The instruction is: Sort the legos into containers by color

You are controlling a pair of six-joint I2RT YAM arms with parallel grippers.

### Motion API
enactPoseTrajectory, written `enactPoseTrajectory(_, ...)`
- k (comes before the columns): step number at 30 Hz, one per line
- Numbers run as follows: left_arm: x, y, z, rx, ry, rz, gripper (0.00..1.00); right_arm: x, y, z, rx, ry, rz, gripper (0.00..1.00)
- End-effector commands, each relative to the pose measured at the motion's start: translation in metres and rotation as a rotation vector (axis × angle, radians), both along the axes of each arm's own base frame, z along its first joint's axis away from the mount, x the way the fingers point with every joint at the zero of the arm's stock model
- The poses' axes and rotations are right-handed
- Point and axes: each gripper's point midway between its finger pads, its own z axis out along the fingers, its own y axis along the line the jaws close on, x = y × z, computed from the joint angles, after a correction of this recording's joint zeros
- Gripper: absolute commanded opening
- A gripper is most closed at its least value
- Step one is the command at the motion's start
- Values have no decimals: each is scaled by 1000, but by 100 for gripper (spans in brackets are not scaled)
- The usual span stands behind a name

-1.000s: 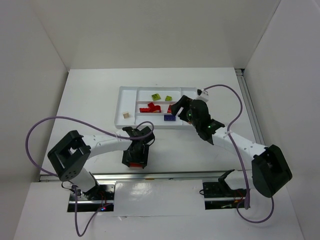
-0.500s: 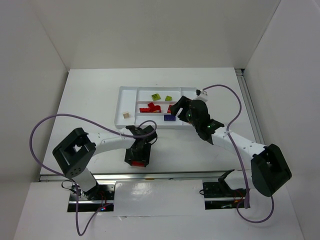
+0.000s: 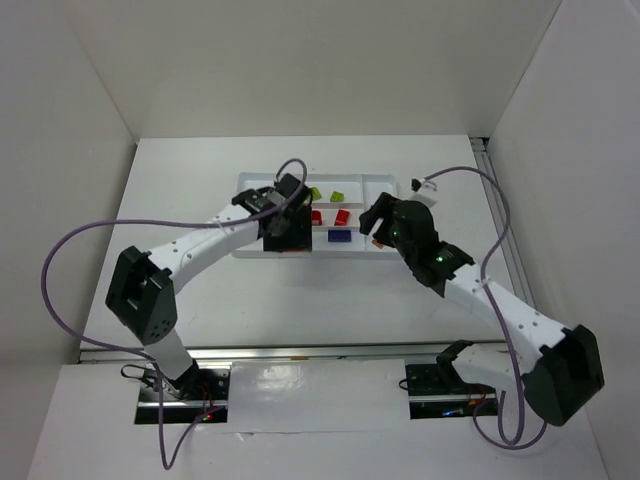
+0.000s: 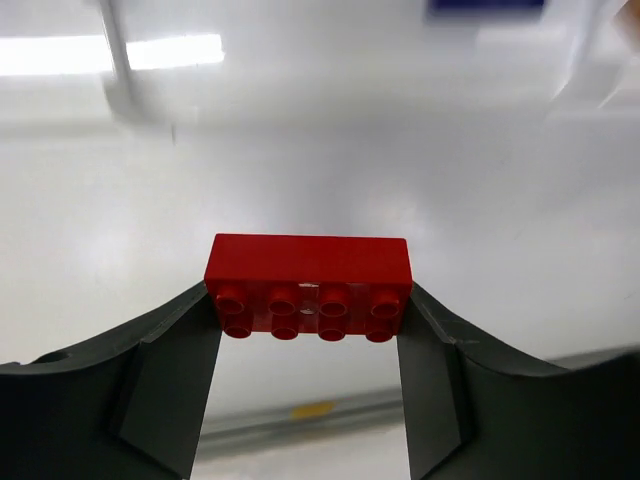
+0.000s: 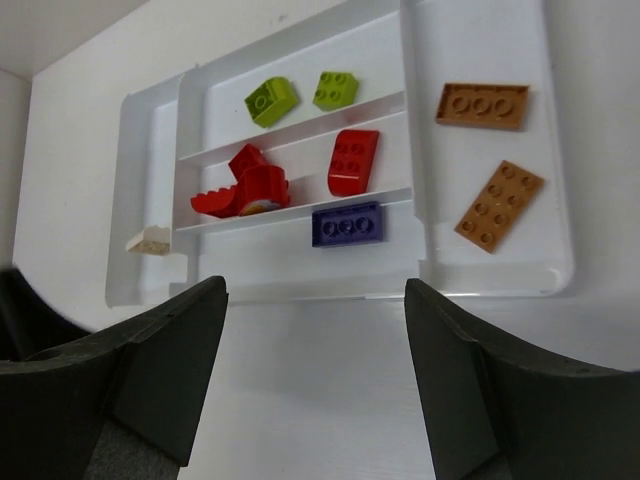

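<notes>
Holding the red brick (image 4: 308,268) clamped in my left gripper (image 4: 309,315) over the tray (image 3: 246,214) (left-middle part); my right gripper (image 5: 315,300) hangs beside its near wall, jaws spread, empty.

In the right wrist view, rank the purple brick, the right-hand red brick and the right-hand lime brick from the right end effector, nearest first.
1. purple brick, front row.
2. right-hand red brick, middle row.
3. right-hand lime brick, back row.

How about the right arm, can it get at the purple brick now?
Probably yes: the right gripper is open and empty near the tray, and the purple brick lies uncovered facing it.
</notes>
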Motion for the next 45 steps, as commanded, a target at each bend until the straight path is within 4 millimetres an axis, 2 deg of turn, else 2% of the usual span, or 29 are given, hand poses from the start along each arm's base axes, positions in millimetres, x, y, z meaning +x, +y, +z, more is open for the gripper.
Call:
enactPoseTrajectory(1,59,-6,27,-28,-120,-7,58,-15,-42,26,-58,-42,-128,79)
enactPoseTrajectory(2,73,-10,31,-38,-144,-6,58,-19,-51,24,-69,-39,-152,79)
enactPoseTrajectory(3,88,-13,20,-26,-137,-4,58,-26,-57,31,-55,-46,-170,79)
enactPoseTrajectory(4,106,-25,36,-46,-187,-20,58,-31,-62,29,-56,-43,-186,79)
enactPoseTrajectory(5,128,-33,38,-53,-207,-19,58,-35,-73,32,-65,-48,-217,79)
enactPoseTrajectory(6,127,-35,38,-62,-201,-25,58,-36,-73,36,-48,-57,-222,79)
enactPoseTrajectory(7,141,-48,34,-75,-205,-42,58,-42,-76,29,-56,-34,-225,79)
enactPoseTrajectory(9,156,-57,30,-95,-204,-55,58,-44,-83,27,-71,-23,-243,79)
enactPoseTrajectory(10,168,-65,40,-117,-241,-55,58,-48,-85,25,-66,-12,-248,79)
enactPoseTrajectory(11,168,-77,23,-121,-210,-86,58,-50,-86,26,-58,-10,-252,79)
enactPoseTrajectory(14,179,-93,20,-131,-232,-108,58,-54,-89,25,-48,-1,-269,79)
enactPoseTrajectory(15,184,-92,7,-109,-224,-99,58,-55,-90,23,-55,7,-269,79)
enactPoseTrajectory(17,186,-101,5,-114,-230,-109,58,-58,-89,23,-44,11,-265,79)
enactPoseTrajectory(20,188,-103,-6,-106,-218,-109,62,-62,-91,25,-35,11,-268,79)
enactPoseTrajectory(22,188,-105,-8,-115,-213,-116,78,-63,-92,23,-33,20,-272,79)
enactPoseTrajectory(25,188,-105,-13,-106,-207,-124,93,-64,-94,21,-44,27,-280,79)
enactPoseTrajectory(27,186,-103,-5,-112,-216,-124,100,-66,-95,19,-51,35,-280,79)
enactPoseTrajectory(28,185,-101,-9,-99,-210,-119,100,-66,-95,19,-51,35,-280,79)
enactPoseTrajectory(34,179,-100,18,-113,-251,-121,100,-62,-91,17,-56,36,-267,79)
enactPoseTrajectory(35,179,-100,33,-128,-275,-120,100,-62,-91,17,-56,36,-267,79)
enactPoseTrajectory(37,173,-102,49,-142,-295,-128,100,-60,-90,16,-66,38,-263,79)
enactPoseTrajectory(38,170,-100,74,-166,-334,-127,100,-59,-90,12,-82,47,-259,79)
enactPoseTrajectory(39,167,-97,85,-169,-353,-138,100,-57,-87,13,-89,54,-244,79)
enactPoseTrajectory(40,165,-95,102,-178,-384,-149,100,-54,-88,18,-93,47,-249,87)
enactPoseTrajectory(41,153,-92,134,-204,-434,-163,100,-52,-90,18,-107,54,-262,96)
enactPoseTrajectory(42,149,-86,150,-207,-471,-166,100,-53,-105,11,-173,88,-330,100)
enactPoseTrajectory(43,144,-75,151,-167,-488,-168,100,-53,-113,9,-147,110,-422,100)
enactPoseTrajectory(44,140,-65,164,-154,-527,-156,100,-52,-122,17,-146,106,-495,100)
enactPoseTrajectory(45,127,-48,195,-158,-589,-141,100,-57,-141,10,-235,139,-591,100)
